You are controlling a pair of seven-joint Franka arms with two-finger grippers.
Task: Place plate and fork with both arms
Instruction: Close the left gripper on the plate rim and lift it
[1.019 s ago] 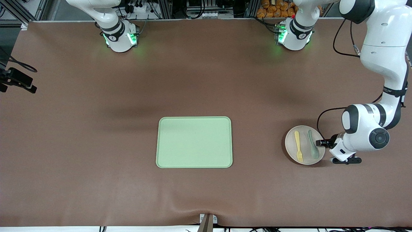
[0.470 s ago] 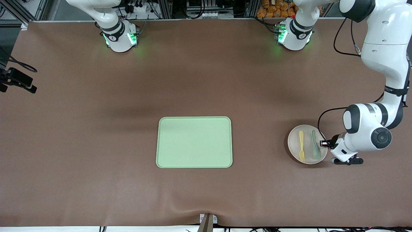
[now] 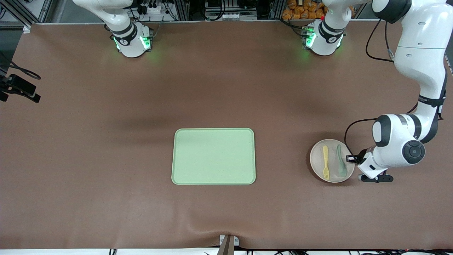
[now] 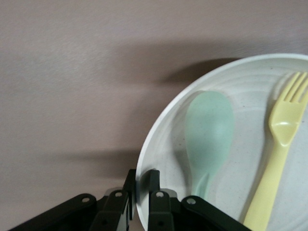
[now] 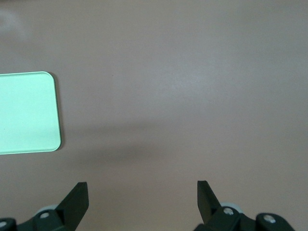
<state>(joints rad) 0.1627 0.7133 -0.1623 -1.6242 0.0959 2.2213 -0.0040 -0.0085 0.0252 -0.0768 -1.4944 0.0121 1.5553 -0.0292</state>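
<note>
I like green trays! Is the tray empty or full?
Empty. The light green tray has nothing on it; the fork and spoon lie in the plate.

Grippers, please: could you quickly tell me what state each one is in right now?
Left gripper: closed on the rim of the plate, which carries the fork and spoon.
Right gripper: open, holding nothing.

No legible text on anything.

You had two white arms [image 3: 419, 53] with dark grey joints, green-lit bases [image 3: 131, 42], black cables, and black grippers [image 4: 139, 195] showing what looked like screws.
</note>
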